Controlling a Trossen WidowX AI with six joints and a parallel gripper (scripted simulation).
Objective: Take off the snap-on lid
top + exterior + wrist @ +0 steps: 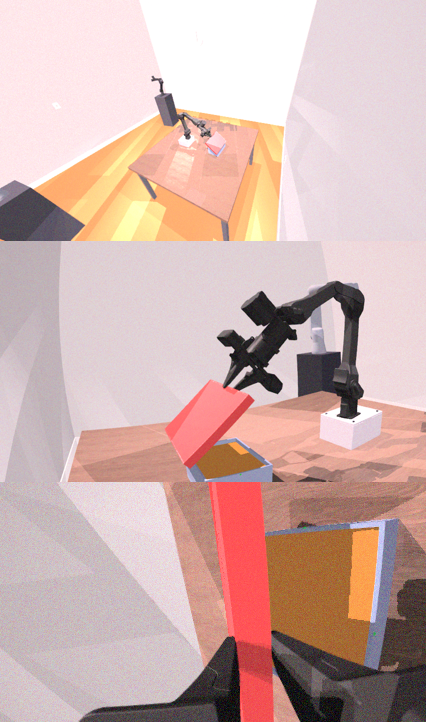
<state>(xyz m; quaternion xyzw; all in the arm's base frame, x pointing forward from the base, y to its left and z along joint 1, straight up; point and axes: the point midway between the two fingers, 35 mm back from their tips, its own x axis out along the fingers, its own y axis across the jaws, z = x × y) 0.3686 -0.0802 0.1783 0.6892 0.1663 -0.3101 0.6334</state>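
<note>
The red lid [215, 142] [209, 416] [243, 572] is tilted steeply above the storage box, its arm-side edge high and its far edge low. My gripper [210, 136] [230, 387] [254, 641] is shut on that raised edge, one finger on each face. The blue-grey storage box [214, 152] [253, 473] [388, 572] stands upright on the table, open at the top, with an orange-brown inside. The lid's low edge is over the box's far side; whether it touches the rim I cannot tell. The lid hides part of the box.
The wooden table [185, 170] [119, 450] carries the box and the white arm base [186, 141] [351, 432]. A dark pedestal [166, 109] [316, 372] with another arm stands beyond the table. Another dark block [35, 212] is at the lower left of the top view.
</note>
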